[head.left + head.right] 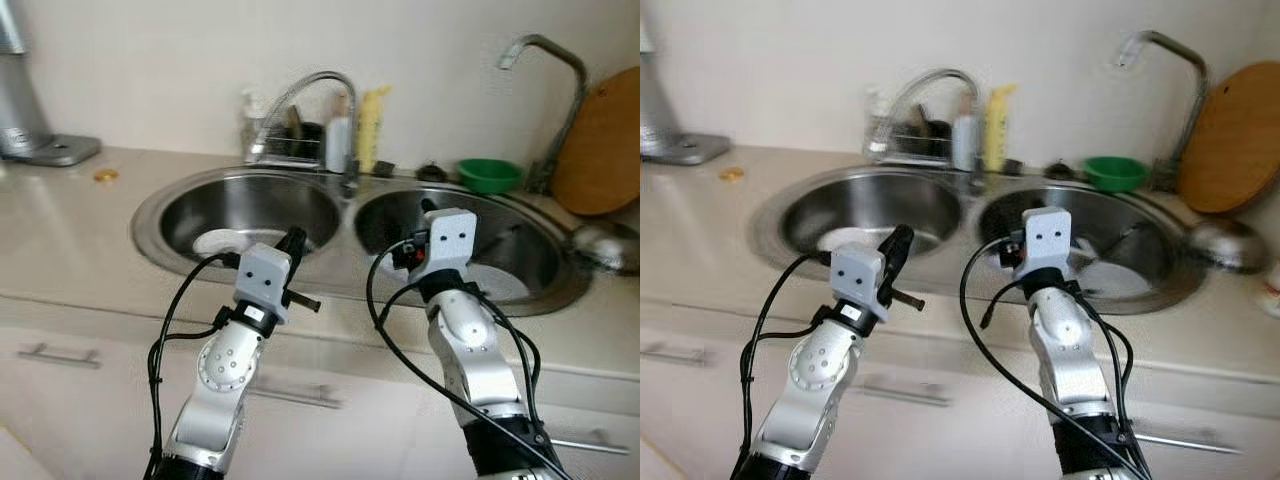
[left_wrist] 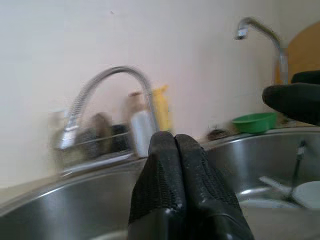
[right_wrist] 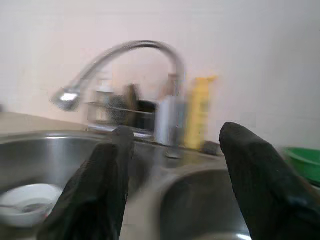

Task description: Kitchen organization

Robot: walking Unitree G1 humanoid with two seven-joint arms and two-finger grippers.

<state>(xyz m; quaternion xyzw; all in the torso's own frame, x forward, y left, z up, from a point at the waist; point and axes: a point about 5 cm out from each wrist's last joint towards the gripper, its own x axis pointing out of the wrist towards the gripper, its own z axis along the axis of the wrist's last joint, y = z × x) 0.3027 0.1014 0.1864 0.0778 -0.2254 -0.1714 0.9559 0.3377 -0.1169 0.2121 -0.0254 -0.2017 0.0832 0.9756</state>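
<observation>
A steel double sink [image 1: 345, 225] is set in the beige counter in front of me. A white bowl [image 1: 222, 241] lies in its left basin, and a white plate [image 2: 307, 192] with a utensil lies in the right basin. My left gripper [image 1: 293, 243] hovers over the front rim of the left basin, its fingers [image 2: 175, 150] pressed shut with nothing between them. My right gripper [image 3: 172, 170] is raised over the front of the right basin, open and holding nothing. Its fingertips are mostly hidden behind the wrist housing [image 1: 448, 238] in the eye views.
Behind the sink stand a curved faucet [image 1: 305, 100], a wire rack with bottles [image 1: 300, 140], a yellow bottle [image 1: 371, 128] and a green bowl [image 1: 489, 175]. A second tap [image 1: 560, 80], a wooden board [image 1: 605, 150] and a metal bowl [image 1: 605, 245] are at right. A steel appliance [image 1: 40, 140] stands at the far left.
</observation>
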